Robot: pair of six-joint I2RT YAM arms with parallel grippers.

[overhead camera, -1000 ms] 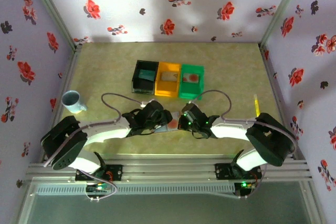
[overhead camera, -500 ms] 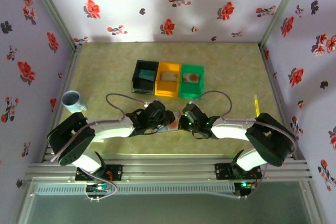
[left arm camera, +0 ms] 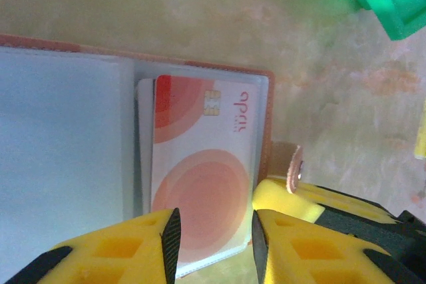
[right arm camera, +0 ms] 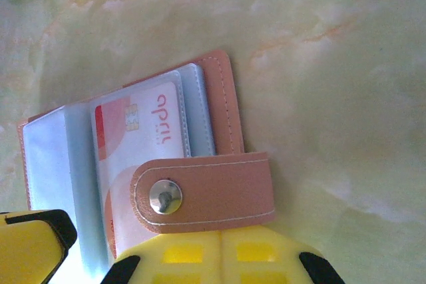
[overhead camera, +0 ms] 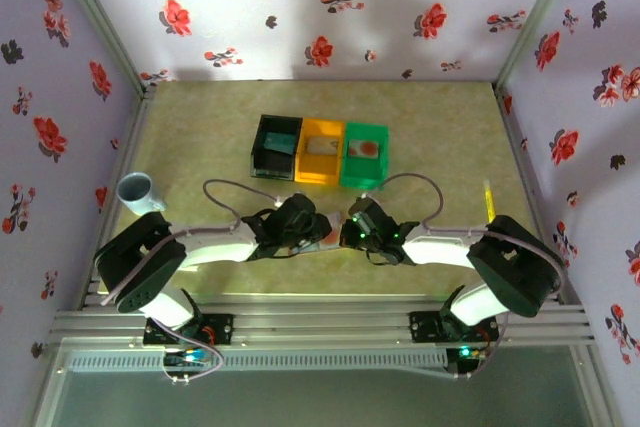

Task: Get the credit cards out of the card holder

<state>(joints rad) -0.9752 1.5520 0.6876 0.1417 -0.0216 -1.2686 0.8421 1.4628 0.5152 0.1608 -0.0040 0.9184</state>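
Observation:
The card holder (right arm camera: 223,104) lies open on the table between my two grippers, brownish-pink outside with blue-grey sleeves (left arm camera: 66,151). One credit card (left arm camera: 203,164), pale with orange-red circles, sits in the right-hand sleeve. My left gripper (left arm camera: 214,244) is open, its two pads straddling the near edge of that card and sleeve. The clasp tab (right arm camera: 213,191) sticks up beside the card. My right gripper (right arm camera: 219,234) is shut, its tips against the tab's edge; a pinch cannot be made out. From above, the holder (overhead camera: 327,237) is mostly hidden under both wrists.
Black (overhead camera: 275,145), orange (overhead camera: 320,152) and green (overhead camera: 363,154) bins stand in a row just beyond the grippers. A blue mug (overhead camera: 137,192) sits at the left edge. A thin yellow object (overhead camera: 487,197) lies at the right edge.
My left arm has shifted in toward the holder and its jaws have narrowed around the card's edge. The right gripper has stayed put and shut.

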